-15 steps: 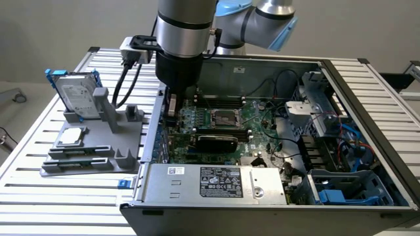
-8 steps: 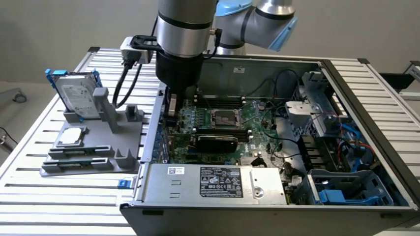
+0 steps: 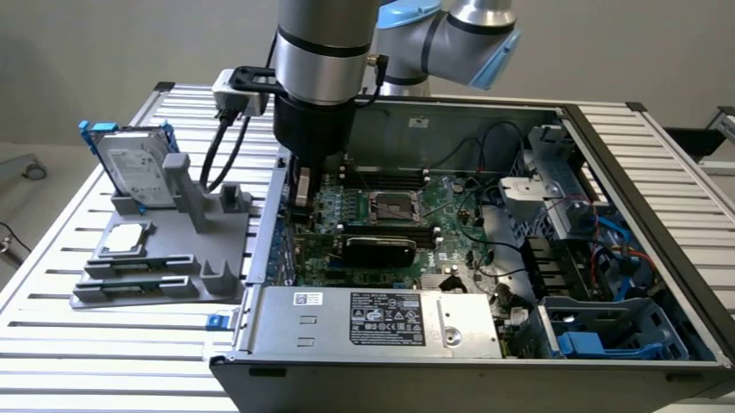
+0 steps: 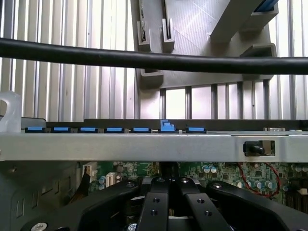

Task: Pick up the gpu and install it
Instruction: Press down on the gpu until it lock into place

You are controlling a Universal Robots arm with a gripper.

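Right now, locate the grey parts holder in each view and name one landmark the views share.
Exterior view: the grey parts holder sits on the slatted table at the exterior view's left, beside the open computer case, with the hard drive standing in it.
Wrist view: the grey parts holder lies beyond the case wall, partly crossed by a black cable.
Shared landmark: the green motherboard.

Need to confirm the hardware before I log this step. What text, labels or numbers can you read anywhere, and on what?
Nothing reads clearly.
Power supply label: black panel with white print and marks, too small to read.
White sticker beside it: blurred.
Hard drive label: print too small to read.
Processor chip: no readable marking.
Motherboard: no readable print.
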